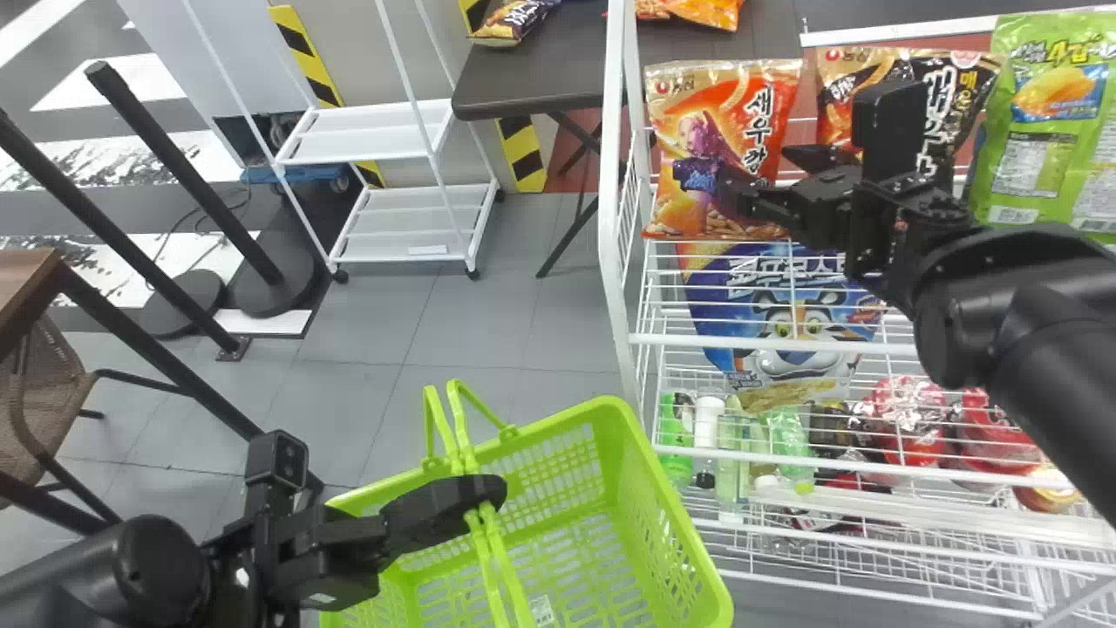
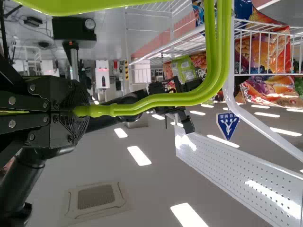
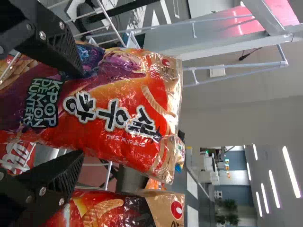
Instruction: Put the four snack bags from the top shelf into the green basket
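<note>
So we reckon the step in hand is lining up the first grab, and a few things could go sideways. The right gripper point(image 3: 81, 113) has its fingers spread wide, pointed at the orange bag point(image 3: 137, 99) standing up on the white rack point(image 1: 616, 262). One finger overlaps the bag's face, the other sits just by its edge near the dark bag point(image 1: 950, 83). If we close from there, that first finger might just shove the bag back or scrunch it instead of getting round the side. The second could snag the neighbour too, since the two bags stand so near each other. Slick, puffy packs like that may also slip if the pinch only catches a corner. The green bag point(image 1: 1046, 131) stands farther along, so no worry there for now.

As for the tools: right one's well open with no grip on anything, and we can't tell if either finger actually touches the bag. The left gripper point(image 2: 78, 111) is clamped tight on the handles point(image 2: 189, 97) of the green basket point(image 1: 641, 506), beside the rack. If those handles twist in its grip, the basket could tilt and a drop might miss.
</note>
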You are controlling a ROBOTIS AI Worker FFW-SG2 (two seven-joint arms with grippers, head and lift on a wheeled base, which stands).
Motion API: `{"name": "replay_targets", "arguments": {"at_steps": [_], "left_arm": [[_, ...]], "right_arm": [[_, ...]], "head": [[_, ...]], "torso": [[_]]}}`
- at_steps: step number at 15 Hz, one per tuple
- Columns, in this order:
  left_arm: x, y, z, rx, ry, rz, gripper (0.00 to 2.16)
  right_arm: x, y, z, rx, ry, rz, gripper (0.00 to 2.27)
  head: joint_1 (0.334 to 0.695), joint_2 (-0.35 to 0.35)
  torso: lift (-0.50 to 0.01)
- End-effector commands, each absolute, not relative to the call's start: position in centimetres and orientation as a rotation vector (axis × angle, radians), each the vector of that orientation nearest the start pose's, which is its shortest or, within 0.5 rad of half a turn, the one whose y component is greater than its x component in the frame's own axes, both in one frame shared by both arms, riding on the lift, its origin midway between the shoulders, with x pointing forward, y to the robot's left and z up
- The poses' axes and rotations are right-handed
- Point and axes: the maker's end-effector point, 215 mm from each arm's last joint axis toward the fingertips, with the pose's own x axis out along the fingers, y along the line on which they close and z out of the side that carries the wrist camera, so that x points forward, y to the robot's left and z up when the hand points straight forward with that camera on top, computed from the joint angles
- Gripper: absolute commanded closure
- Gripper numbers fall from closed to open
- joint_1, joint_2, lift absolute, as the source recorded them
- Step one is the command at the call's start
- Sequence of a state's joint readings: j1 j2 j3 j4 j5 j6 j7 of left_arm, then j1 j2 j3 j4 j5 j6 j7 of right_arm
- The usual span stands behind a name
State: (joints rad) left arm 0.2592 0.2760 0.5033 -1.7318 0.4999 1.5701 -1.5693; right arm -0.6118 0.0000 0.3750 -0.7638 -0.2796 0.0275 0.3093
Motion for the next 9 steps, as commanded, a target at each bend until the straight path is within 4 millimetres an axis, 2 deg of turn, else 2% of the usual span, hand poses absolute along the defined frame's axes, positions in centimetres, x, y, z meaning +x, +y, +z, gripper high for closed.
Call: {"name": "replay_targets", "arguments": {"at_steps": [1,2,4,5,9], "left_arm": [[28.4,24.4,-36.3,-1.415,0.767,-1.022,2.15],[28.4,24.4,-36.3,-1.415,0.767,-1.022,2.15],[28.4,24.4,-36.3,-1.415,0.767,-1.022,2.15],[28.4,24.4,-36.3,-1.416,0.766,-1.024,2.15],[28.2,24.6,-36.3,-1.422,0.764,-1.019,2.15]], "right_arm": [[69.7,-2.3,-38.9,0.097,0.308,0.601,0.57],[69.5,-1.9,-38.8,0.103,0.329,0.634,0.93],[69.6,-2.0,-39.1,0.091,0.351,0.632,2.08],[69.6,-2.1,-39.1,0.087,0.353,0.627,2.25],[68.7,-1.1,-38.5,0.044,0.312,0.650,2.25]], "head": [[0.695,0.247],[0.695,0.248],[0.695,0.252],[0.695,0.251],[0.695,0.249]], "torso": [[0.000],[0.000],[0.000],[0.000],[0.000]]}}
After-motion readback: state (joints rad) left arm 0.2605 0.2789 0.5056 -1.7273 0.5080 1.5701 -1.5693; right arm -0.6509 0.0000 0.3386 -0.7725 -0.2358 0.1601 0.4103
